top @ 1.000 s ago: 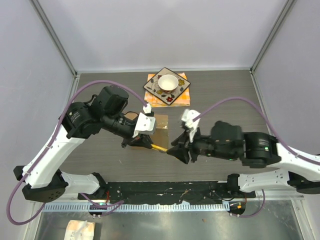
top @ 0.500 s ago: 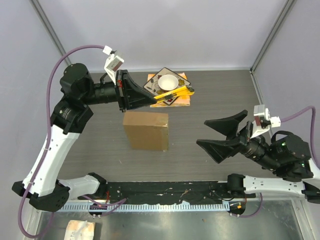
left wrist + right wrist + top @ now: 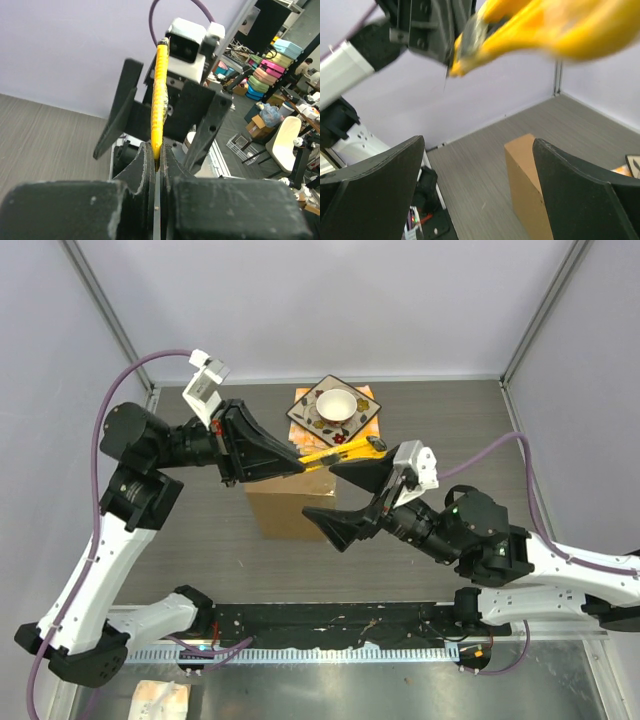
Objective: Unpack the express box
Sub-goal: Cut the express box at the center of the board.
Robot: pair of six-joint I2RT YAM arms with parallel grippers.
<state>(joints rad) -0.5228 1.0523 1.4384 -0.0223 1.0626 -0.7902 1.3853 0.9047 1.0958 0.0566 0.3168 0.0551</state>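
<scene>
The express box [image 3: 282, 510] is a plain brown cardboard box at the table's middle, closed; it also shows low in the right wrist view [image 3: 527, 170]. Above its far edge my left gripper [image 3: 300, 462] is shut on a yellow cutter [image 3: 338, 452] that points right. In the left wrist view the cutter [image 3: 160, 95] rises straight out of the pressed jaws of the left gripper [image 3: 158, 150]. My right gripper [image 3: 347, 498] stands wide open just right of the box, under the cutter's tip, holding nothing. In the right wrist view the blurred cutter [image 3: 545, 25] hangs above the right gripper [image 3: 480, 170].
A flowered square plate [image 3: 306, 412] with a white bowl [image 3: 335, 404] sits at the back of the table. Grey walls close in the left, back and right sides. Both arm bases stand at the near edge.
My right gripper has opened wide and swung in from the right to just under the cutter's tip. My left arm lifted the cutter off the box, then lowered it slightly.
</scene>
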